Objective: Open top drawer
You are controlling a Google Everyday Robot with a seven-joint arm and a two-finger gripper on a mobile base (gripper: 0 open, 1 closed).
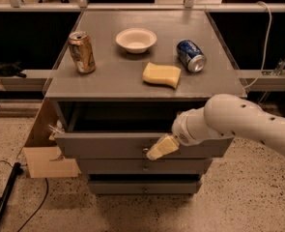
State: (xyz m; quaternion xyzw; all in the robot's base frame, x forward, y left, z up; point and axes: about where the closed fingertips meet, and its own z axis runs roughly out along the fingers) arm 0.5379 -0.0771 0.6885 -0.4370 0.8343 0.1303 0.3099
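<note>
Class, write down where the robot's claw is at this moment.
In the camera view, the cream claw is at the front of the open grey wooden top drawer, close beside its small round metal knob.
</note>
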